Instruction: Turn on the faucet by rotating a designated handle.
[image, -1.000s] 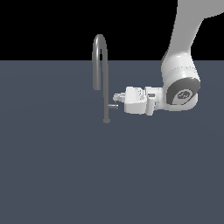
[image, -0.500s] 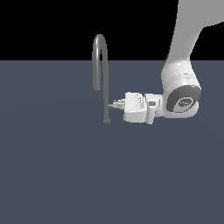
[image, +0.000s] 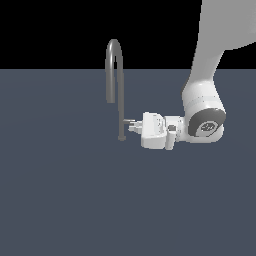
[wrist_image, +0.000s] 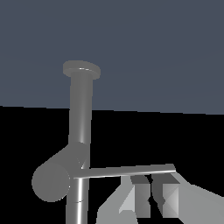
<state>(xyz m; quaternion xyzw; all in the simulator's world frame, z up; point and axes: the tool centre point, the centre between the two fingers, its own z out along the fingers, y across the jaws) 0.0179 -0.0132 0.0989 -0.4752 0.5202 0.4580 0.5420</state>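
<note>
The faucet is a thin grey gooseneck with its stem upright on the dark floor. Its handle juts sideways low on the stem, toward the exterior view's right. In the wrist view the stem carries a thick stub, and a thin lever pin runs out from it. My gripper reaches in horizontally from the right. Its fingertips sit close together right against the pin, beside it rather than around it. The gripper looks shut with nothing between the fingers.
The white arm comes down from the upper right of the exterior view. The flat dark grey floor stretches around the faucet with no other object in view.
Over the last second my hand has sunk lower beside the stem and tilted slightly, its fingertips staying at the handle. The faucet stem and spout have not moved.
</note>
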